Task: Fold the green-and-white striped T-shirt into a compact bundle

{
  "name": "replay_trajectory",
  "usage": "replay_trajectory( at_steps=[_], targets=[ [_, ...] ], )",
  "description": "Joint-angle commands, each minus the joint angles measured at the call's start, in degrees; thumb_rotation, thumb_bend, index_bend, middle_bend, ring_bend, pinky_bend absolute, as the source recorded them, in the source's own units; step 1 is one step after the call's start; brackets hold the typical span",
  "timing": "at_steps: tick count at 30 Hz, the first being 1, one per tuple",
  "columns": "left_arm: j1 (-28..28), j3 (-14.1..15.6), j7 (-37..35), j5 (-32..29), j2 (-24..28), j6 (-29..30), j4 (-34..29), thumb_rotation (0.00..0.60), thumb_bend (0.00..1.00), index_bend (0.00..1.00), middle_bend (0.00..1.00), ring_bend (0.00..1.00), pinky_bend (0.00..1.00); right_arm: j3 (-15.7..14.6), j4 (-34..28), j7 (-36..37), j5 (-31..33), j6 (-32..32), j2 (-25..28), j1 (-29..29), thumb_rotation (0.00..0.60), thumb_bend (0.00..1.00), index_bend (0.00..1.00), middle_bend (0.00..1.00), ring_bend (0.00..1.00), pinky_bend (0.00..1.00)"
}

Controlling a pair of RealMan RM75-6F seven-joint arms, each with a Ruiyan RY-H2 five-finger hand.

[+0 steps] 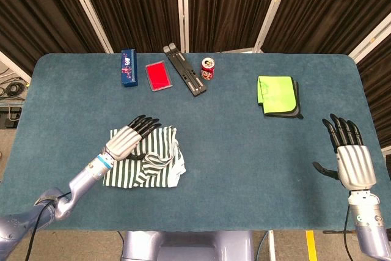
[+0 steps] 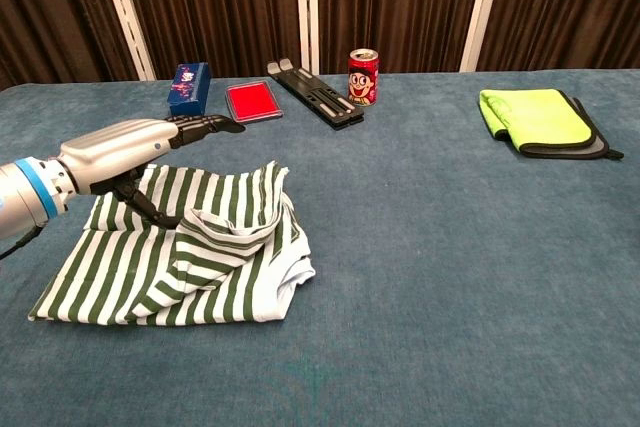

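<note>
The green-and-white striped T-shirt (image 1: 157,165) lies loosely folded and rumpled on the blue table, left of centre; in the chest view the shirt (image 2: 175,267) has a raised fold in its middle. My left hand (image 1: 126,140) hovers flat over the shirt's far left part, fingers stretched out and holding nothing. Seen from the chest, that left hand (image 2: 125,151) has its thumb pointing down close to the cloth; contact is unclear. My right hand (image 1: 352,156) stays open with fingers apart near the table's right edge, far from the shirt.
Along the far edge stand a blue box (image 1: 127,68), a red case (image 1: 158,76), a black folding stand (image 1: 185,70) and a red can (image 1: 208,68). A folded yellow-green cloth (image 1: 278,95) lies at the back right.
</note>
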Motion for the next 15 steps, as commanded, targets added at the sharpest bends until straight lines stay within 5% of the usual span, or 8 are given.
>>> replay_trajectory(
  at_steps=[1,15],
  targets=[
    [-0.2,-0.2,-0.2,0.4,-1.3,0.1,0.6,0.6,0.23,0.0,0.0,0.0,0.0,0.0,-0.1,0.0,0.0,0.1,0.0,0.0,0.6,0.0,0.01,0.0,0.0,0.0],
    [-1.3,-0.2,0.1,3.1,-4.1,2.2,-4.1,0.6,0.23,0.0,0.0,0.0,0.0,0.0,-0.2,0.1,-0.1,0.1,0.1,-0.1,0.6,0.0,0.01,0.0,0.0,0.0]
  ],
)
